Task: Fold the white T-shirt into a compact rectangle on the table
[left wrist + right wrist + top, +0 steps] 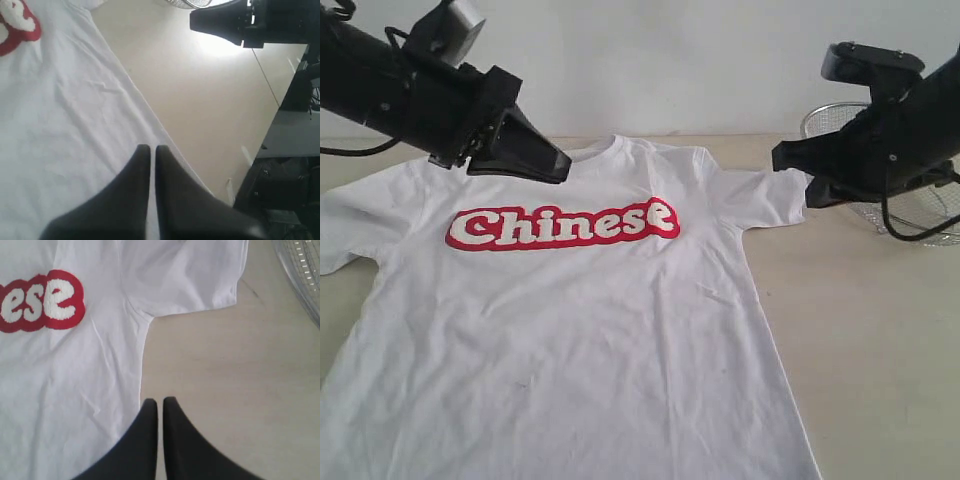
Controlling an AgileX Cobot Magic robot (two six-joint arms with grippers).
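Across the desk (865, 340), collar toward its far edge, the white T-shirt (570, 340) lies spread flat, print up, apparently laid out for folding. Above it hang the left gripper (560, 165) and right gripper (782, 157), jaws closed, empty.

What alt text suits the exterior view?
A white T-shirt with red "Chinese" lettering lies flat on a beige table. The left gripper and right gripper, both shut, hang near its shoulders; a wire-mesh basket sits far right.
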